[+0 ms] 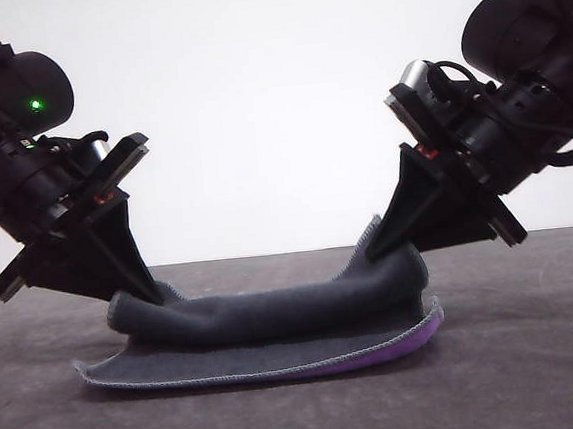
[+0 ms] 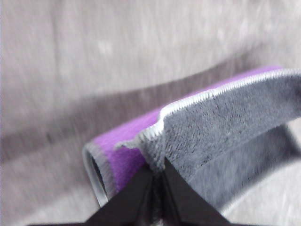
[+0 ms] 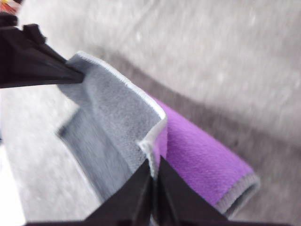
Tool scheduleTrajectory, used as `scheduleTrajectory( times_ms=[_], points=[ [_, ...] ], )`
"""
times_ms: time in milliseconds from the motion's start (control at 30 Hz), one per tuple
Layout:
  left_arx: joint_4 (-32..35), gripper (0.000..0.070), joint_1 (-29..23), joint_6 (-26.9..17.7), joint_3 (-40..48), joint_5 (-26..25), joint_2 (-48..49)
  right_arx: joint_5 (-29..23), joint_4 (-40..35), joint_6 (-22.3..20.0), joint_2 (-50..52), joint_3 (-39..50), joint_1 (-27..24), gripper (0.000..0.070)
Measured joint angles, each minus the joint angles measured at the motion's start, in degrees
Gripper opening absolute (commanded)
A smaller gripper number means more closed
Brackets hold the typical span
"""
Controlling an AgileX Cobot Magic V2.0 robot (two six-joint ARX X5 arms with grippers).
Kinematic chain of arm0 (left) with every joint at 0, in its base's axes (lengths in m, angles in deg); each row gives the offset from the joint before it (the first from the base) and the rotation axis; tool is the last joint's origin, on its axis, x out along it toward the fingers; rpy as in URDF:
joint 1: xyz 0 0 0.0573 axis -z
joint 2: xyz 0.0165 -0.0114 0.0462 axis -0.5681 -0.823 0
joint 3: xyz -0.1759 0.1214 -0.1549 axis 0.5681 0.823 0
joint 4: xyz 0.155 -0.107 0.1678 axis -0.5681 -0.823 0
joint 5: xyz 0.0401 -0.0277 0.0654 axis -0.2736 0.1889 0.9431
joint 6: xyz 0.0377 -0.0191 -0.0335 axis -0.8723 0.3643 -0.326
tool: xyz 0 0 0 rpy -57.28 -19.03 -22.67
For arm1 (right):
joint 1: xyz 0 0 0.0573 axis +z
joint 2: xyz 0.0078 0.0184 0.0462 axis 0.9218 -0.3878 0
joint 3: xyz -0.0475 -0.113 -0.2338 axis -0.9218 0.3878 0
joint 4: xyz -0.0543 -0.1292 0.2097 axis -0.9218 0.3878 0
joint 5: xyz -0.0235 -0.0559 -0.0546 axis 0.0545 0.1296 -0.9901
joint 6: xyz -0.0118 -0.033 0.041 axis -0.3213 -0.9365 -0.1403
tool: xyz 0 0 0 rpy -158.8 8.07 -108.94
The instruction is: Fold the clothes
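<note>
Left gripper [image 1: 153,291] and right gripper [image 1: 375,252] are each clenching a corner of the cloth [image 1: 276,321], which is sagging between them, its lower layer lying on the table [image 1: 540,353].

Low front camera sits near worktop [image 1: 540,353] level, facing forward toward a white backdrop, both arms and the cloth [image 1: 276,321] seen side-on at close range. Left wrist camera peers down past the left tool [image 2: 156,172] from very near, cloth filling the frame's lower half. Right wrist camera looks likewise past the right tool [image 3: 154,169], the left tool also visible at the cloth's far corner. All three views share the cloth and grey worktop.
</note>
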Motion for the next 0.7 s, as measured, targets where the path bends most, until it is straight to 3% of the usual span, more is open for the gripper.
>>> scheduleTrajectory(
  times_ms=[167,233,333,433,700],
  points=[
    [0.38,0.0026,0.13,0.98,2.32,0.0,2.7,-0.72,-0.04,0.02,3.47,4.49,1.22,0.0005],
    [0.08,0.0114,0.17,1.43,3.13,0.02,3.85,-1.42,-0.05,0.05,5.38,6.52,1.53,0.0026],
    [-0.89,0.0302,0.59,1.98,4.63,0.04,6.41,-1.6,0.15,0.48,9.09,9.5,1.75,0.0105],
    [-3.27,0.04,1.22,2.55,5.36,0.04,9.57,-1.58,1.36,1.59,13.43,11.38,1.75,0.0217],
    [-11.0,0.0406,2.44,3.21,5.42,0.06,22.34,-1.68,10.61,4.01,25.9,11.82,1.75,0.0229]
  ],
)
